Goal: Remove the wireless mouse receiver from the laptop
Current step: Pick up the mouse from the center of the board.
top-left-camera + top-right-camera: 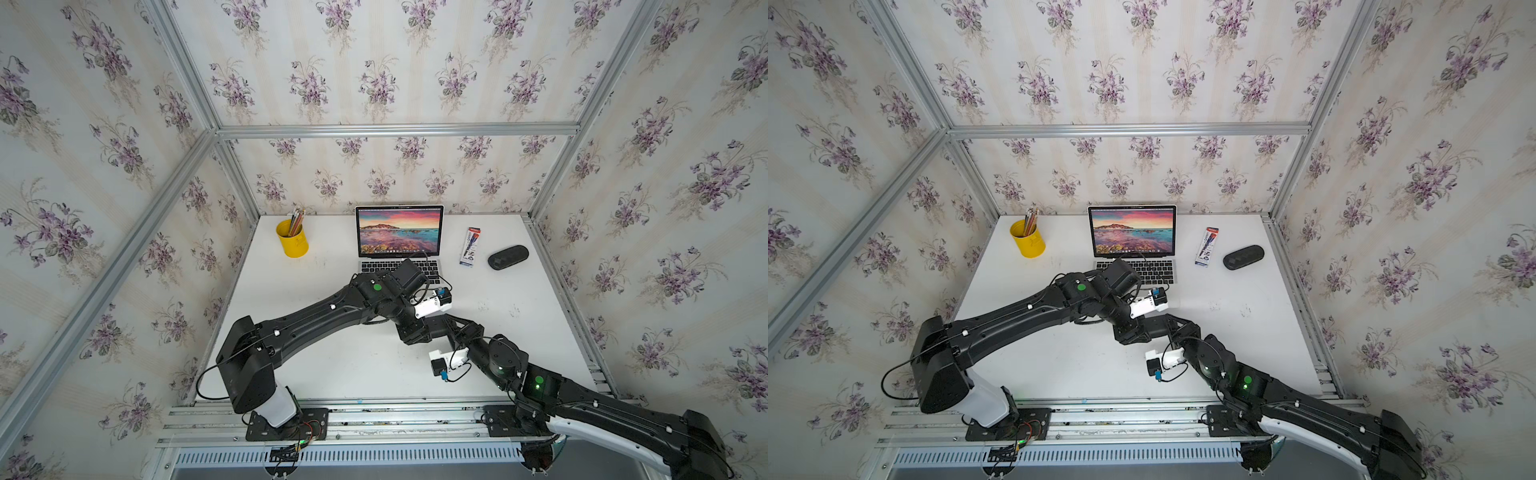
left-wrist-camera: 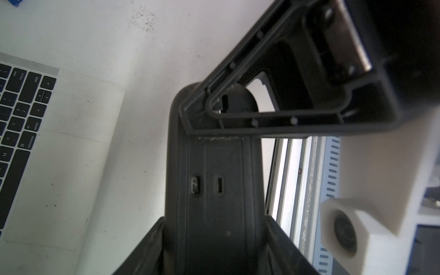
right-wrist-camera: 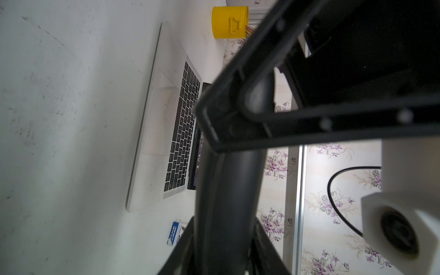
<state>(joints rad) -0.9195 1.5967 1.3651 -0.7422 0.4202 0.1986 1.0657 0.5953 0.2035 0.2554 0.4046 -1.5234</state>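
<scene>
Laptop (image 2: 78, 114) keys: "command", "option", "shift", "return"; blue box (image 3: 175, 233) print unreadable.

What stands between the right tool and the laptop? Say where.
The left tool: its tip overlaps the right tool's just off the laptop's front right corner, and in the right wrist view it hides part of the laptop. No receiver is visible.

Left arm (image 1: 316, 316) across laptop (image 1: 399, 230) front, right arm (image 1: 582, 399) alongside, open table (image 1: 519, 332) toward black case (image 1: 508, 257).

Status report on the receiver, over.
Left end effector clamped on flat black oval mouse. Right end effector at its far end, grip unclear. Tiny black receiver not seen on slim silver laptop. Left arm hides its front.
</scene>
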